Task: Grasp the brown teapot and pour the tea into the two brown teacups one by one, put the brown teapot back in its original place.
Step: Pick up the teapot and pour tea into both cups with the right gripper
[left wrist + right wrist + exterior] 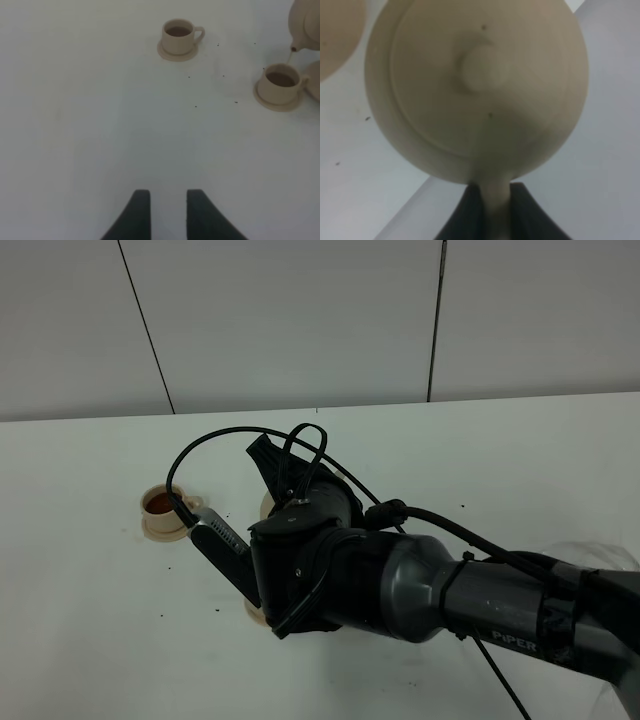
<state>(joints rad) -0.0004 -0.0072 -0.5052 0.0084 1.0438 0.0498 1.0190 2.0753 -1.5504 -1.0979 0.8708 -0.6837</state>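
Note:
The brown teapot (475, 90) fills the right wrist view, lid knob facing the camera. My right gripper (492, 212) is shut on its loop handle. In the left wrist view the teapot (306, 22) hangs tilted at the far right, with its spout just above one brown teacup (281, 84) that holds tea. The other teacup (178, 36) stands apart on its saucer and also holds tea; it shows in the high view (163, 508). The wide saucer (315, 82) shows only as an edge. My left gripper (167, 215) is open and empty above bare table.
My right arm (420, 585) reaches across the middle of the high view and hides the teapot and the nearer cup. Small dark specks (195, 106) lie on the white table (100, 125). A grey panelled wall (300, 320) stands behind.

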